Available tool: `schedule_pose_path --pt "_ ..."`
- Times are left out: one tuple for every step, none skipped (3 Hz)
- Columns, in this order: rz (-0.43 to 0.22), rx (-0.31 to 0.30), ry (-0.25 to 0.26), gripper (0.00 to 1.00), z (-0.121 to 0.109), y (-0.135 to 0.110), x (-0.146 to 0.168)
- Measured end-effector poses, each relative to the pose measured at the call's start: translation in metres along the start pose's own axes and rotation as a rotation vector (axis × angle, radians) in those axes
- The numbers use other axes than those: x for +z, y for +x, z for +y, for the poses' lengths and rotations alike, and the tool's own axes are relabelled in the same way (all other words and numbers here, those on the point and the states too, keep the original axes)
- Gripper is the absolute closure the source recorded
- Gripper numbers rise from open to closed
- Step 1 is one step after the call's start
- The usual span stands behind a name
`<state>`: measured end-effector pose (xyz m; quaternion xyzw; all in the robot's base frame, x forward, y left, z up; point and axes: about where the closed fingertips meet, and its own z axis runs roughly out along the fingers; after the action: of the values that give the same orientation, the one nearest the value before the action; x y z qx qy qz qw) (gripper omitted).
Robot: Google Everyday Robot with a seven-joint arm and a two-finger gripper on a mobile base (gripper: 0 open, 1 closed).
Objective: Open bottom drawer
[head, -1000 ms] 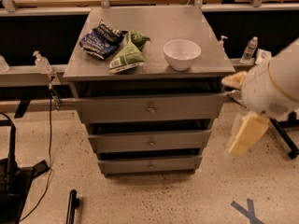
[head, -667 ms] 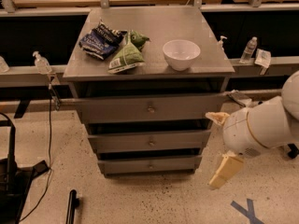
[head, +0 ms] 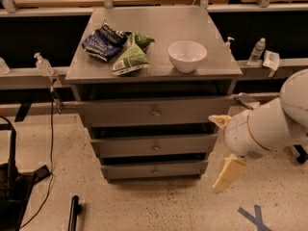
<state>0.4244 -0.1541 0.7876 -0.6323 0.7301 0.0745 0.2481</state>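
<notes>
Gripper (head: 215, 154) spread wide, empty; bottom drawer (head: 130, 171) closed, its knob (head: 155, 169) left of and slightly below gripper; front runs crosswise.

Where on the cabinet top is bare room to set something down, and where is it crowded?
Free: the back strip of the cabinet top behind the white bowl, and the right edge beside it. Crowded: front left, where the blue chip bag and green chip bag touch. The gripper hangs open, right of the bottom drawer.
</notes>
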Motion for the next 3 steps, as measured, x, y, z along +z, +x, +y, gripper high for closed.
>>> schedule_pose_path --pt "-0.038 -0.004 -0.086 0.0 0.004 0.017 0.081" --pt "-0.186 0.014 -0.078 0.0 0.008 0.034 0.156" --pt "-0.284 0.028 -0.118 0.0 0.004 0.056 0.25"
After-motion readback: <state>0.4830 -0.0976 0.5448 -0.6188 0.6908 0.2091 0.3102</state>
